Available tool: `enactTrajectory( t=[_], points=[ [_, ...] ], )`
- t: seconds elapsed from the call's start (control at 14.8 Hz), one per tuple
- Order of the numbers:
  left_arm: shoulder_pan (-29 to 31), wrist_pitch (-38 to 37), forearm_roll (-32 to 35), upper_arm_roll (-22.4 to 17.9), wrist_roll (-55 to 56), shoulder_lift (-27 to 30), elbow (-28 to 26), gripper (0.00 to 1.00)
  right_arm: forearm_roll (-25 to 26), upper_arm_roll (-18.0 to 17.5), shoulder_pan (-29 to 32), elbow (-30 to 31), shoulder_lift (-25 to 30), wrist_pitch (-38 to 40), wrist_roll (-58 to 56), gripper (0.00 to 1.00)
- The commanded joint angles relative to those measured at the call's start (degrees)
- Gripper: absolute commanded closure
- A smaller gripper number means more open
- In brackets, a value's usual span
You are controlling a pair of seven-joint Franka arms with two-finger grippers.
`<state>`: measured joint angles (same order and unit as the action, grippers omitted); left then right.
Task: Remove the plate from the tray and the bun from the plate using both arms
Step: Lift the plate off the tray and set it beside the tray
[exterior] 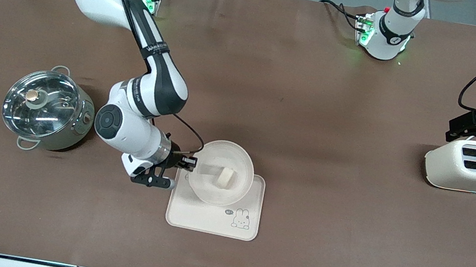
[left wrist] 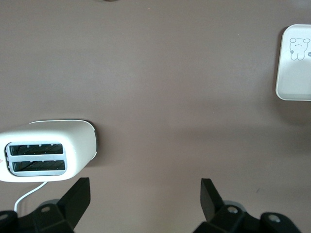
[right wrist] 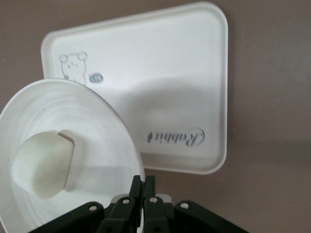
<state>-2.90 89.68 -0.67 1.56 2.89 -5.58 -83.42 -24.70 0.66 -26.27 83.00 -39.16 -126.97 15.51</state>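
Observation:
The round cream-white plate [exterior: 210, 186] [right wrist: 97, 160] hangs over the rabbit tray [exterior: 251, 202] [right wrist: 160, 87], with the pale bun [exterior: 225, 177] [right wrist: 41, 165] lying in it. My right gripper [exterior: 188, 162] [right wrist: 145, 182] is shut on the plate's rim, at the side toward the right arm's end of the table. Over the table beside the toaster [exterior: 471, 166] [left wrist: 46, 150], my left gripper [exterior: 473, 127] [left wrist: 146, 191] stands open with nothing between its fingers.
A steel pot with a glass lid [exterior: 47, 107] stands toward the right arm's end of the table. The cream toaster with its white cord sits at the left arm's end. One end of the tray [left wrist: 295, 63] shows in the left wrist view.

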Motion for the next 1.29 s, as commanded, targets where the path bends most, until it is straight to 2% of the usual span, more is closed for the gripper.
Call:
enactTrajectory(
  t=[0.0, 0.14, 0.27, 0.41, 0.61, 0.88, 1.08, 1.15, 1.22],
  points=[
    [-0.09, -0.83, 0.67, -0.07, -0.87, 0.14, 0.36, 0.0, -1.14, -1.09, -0.8, 11.02, 6.45, -1.26, -1.01, 1.0],
    [-0.09, -0.83, 0.67, -0.07, -0.87, 0.14, 0.36, 0.0, -1.14, -1.09, -2.55, 15.76, 8.91, -3.7, -1.01, 1.0],
    [-0.09, -0.83, 0.67, -0.07, -0.87, 0.14, 0.36, 0.0, -1.23, -1.18, -4.66, 21.74, 10.68, -10.28, -1.01, 1.0],
    [0.0, -0.83, 0.58, -0.07, -0.87, 0.14, 0.36, 0.0, -1.23, -2.58, -5.28, 23.78, 10.6, -12.59, -1.1, 1.0],
    [0.0, -0.91, 0.58, -0.07, -0.87, 0.14, 0.27, 0.0, -1.23, -4.43, -5.81, 27.73, 10.25, -20.39, -1.18, 1.0],
    [-0.18, -2.84, 0.23, -0.07, -0.17, 0.31, -0.08, 0.0, -1.23, -5.05, -5.81, 28.97, 9.81, -22.27, -1.1, 0.99],
    [-0.35, -3.2, -0.29, 0.46, 3.06, 1.8, -2.36, 0.0, -1.23, -5.05, -5.28, 28.36, 8.58, -22.27, -0.74, 0.98],
    [-0.7, -3.2, -0.99, 0.81, 5.17, 2.15, -2.71, 0.0, -1.23, -5.05, -5.11, 28.27, 8.05, -22.27, -0.66, 0.95],
    [-0.71, -3.2, -1.61, 2.64, 7.63, 2.42, -2.72, 0.0, -1.23, -5.05, -4.85, 28.09, 7.96, -22.0, -0.66, 0.85]
  ],
)
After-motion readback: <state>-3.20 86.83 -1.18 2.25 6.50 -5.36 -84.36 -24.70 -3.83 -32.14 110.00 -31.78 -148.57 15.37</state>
